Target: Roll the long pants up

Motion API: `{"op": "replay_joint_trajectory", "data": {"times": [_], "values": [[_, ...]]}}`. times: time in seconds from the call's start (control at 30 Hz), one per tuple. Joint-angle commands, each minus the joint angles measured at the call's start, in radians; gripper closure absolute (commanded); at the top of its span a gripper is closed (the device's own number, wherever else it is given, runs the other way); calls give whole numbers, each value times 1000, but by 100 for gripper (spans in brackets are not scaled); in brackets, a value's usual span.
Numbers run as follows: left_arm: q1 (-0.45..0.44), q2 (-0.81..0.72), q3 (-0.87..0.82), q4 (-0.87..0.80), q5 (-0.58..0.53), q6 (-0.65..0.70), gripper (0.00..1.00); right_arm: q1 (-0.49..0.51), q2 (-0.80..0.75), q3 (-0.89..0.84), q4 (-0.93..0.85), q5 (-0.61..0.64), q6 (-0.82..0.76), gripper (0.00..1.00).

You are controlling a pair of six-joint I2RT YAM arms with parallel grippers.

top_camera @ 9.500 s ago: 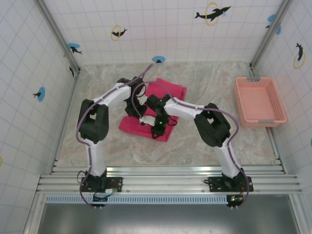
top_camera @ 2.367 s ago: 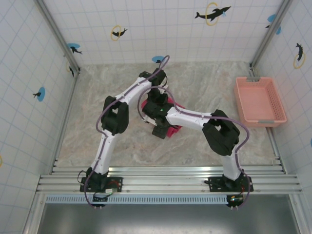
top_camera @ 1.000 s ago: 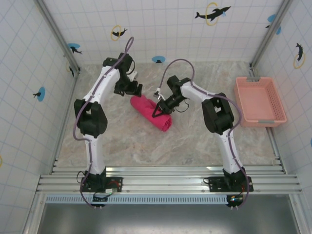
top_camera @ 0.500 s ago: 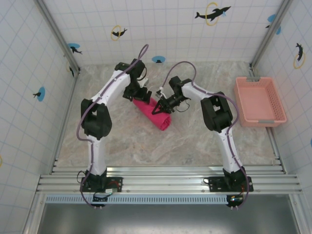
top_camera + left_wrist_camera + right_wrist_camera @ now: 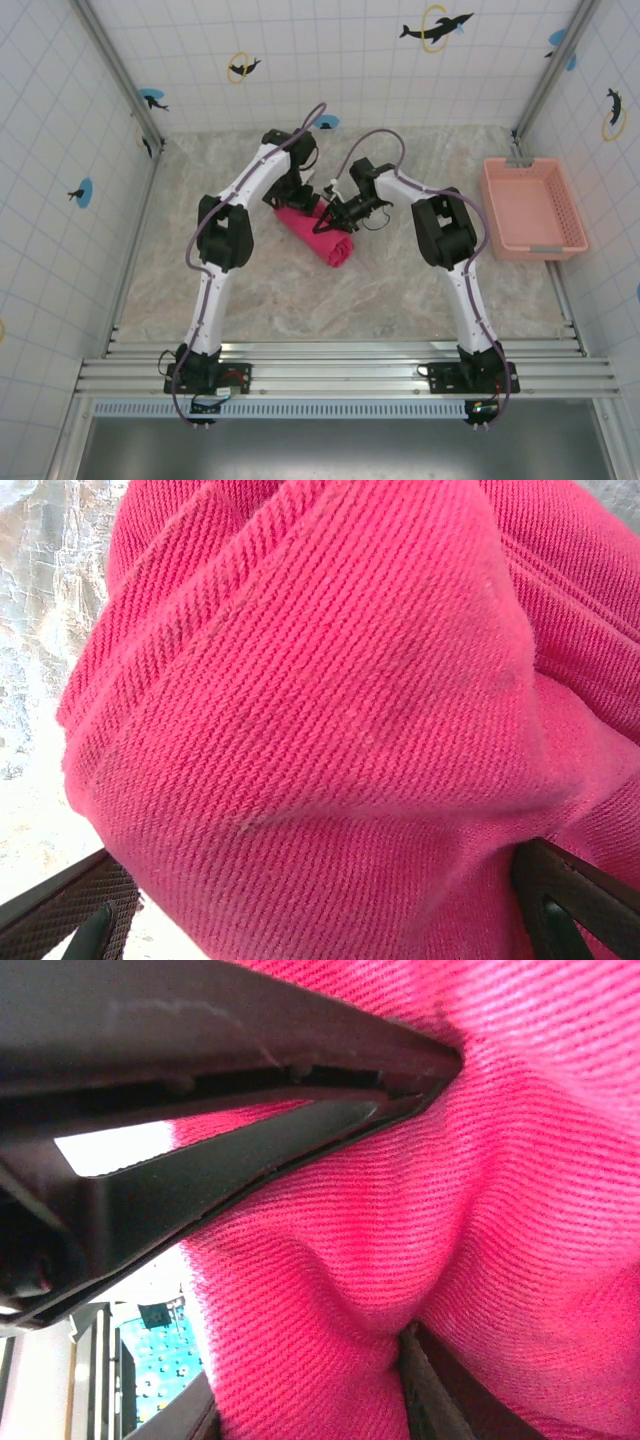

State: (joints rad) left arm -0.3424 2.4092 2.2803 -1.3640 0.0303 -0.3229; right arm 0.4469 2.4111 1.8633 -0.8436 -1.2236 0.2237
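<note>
Finishing the roll: my right gripper (image 5: 322, 224) pinches the long pants (image 5: 330, 243); my left gripper (image 5: 299, 200) straddles them, agape; closing the right one further should follow.

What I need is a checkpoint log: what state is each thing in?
long pants: rolled into a bundle, lying on the table.
left end effector: open, fingers either side of the roll.
right end effector: cloth between its fingers; grip unclear.
basket: upright, empty.
</note>
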Motion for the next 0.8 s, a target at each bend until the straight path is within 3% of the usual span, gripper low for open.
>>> {"op": "replay_joint_trajectory", "data": {"times": [0.0,0.23,0.47,0.6,0.77], "values": [[1,-41,-16,-71,-97,-13,3,-41,49,-18,3,1,12,61],[-1,-213,-97,-73,-97,-23,2,-60,64,-25,24,-8,33,61],[-41,-344,-382,143,34,-84,2,-64,83,-19,38,-8,52,61],[-56,-316,-415,185,75,-122,2,-66,95,-23,48,-12,63,61],[-56,-218,-292,174,92,-138,3,-69,111,-32,49,-10,64,61]]}}
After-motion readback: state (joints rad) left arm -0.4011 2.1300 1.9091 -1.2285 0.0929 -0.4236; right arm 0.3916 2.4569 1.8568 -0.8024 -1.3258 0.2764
